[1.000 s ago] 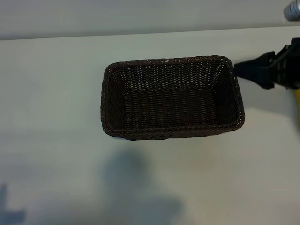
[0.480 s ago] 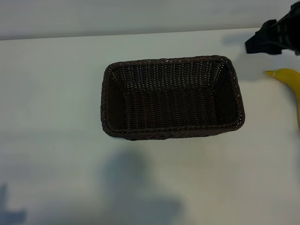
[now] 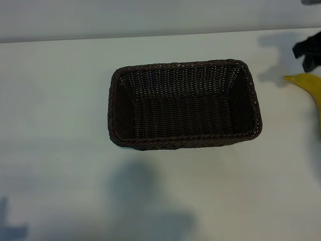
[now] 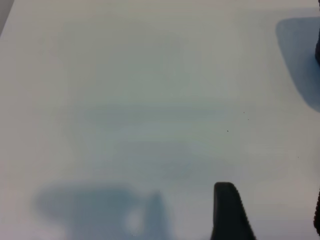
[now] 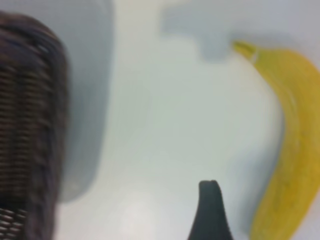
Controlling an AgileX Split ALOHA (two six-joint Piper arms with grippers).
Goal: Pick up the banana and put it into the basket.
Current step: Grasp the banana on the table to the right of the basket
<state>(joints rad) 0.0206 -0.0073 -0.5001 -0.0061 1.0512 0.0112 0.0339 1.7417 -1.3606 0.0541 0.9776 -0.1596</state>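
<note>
banana (image 3: 312,91) lies on the white table (image 3: 60,100), right of the basket (image 3: 183,104) and apart from it. right gripper (image 3: 308,53) hovers just beyond its stem end, jaws parted, holding nothing. left gripper parked, open. no readable writing.

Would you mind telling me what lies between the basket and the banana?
Nothing: only bare white table separates basket from banana, seen in exterior and right wrist views.

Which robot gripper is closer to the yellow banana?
The right gripper: just above the curved yellow banana, not touching. The left gripper is away, over bare white table.
</note>
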